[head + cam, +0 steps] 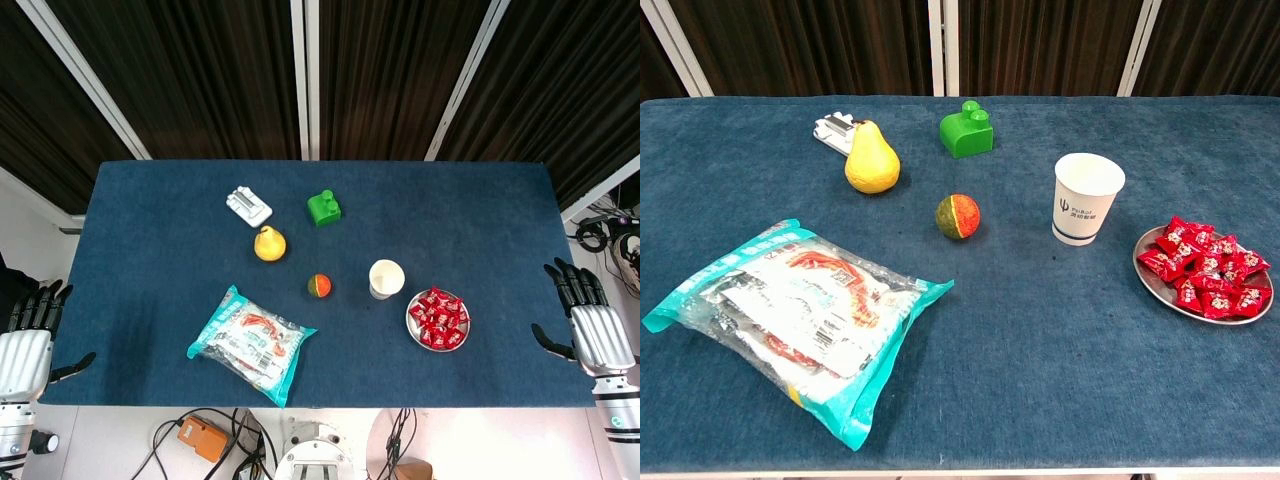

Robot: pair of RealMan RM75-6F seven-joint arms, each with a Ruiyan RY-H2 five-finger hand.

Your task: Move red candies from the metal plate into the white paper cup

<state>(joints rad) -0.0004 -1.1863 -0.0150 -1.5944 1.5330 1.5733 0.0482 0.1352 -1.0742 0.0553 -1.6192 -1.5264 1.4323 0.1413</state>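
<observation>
- Red candies point(1205, 268) are lying heaped on the metal plate point(1155, 284) at the near right of the table point(150, 230); none looks to be in the cup yet.
- Both hands are waiting at the near edge, holding nothing: the right hand point(590, 325) beside the plate with fingers spread, the left hand point(28, 335) far off by the opposite corner, fingers straight.
- The wrappers are looking glossy and crinkly, so I'd guess light, slippery pieces; pinching one at the top of the heap by its twisted end seems safest.
- Just beyond the plate, the cup point(1086, 198) is standing upright, mouth open; being paper, it is probably tipping easily if knocked.
- Farther back, a ball point(957, 216), a pear point(871, 160) and a green block point(967, 130) are sitting well apart.
</observation>
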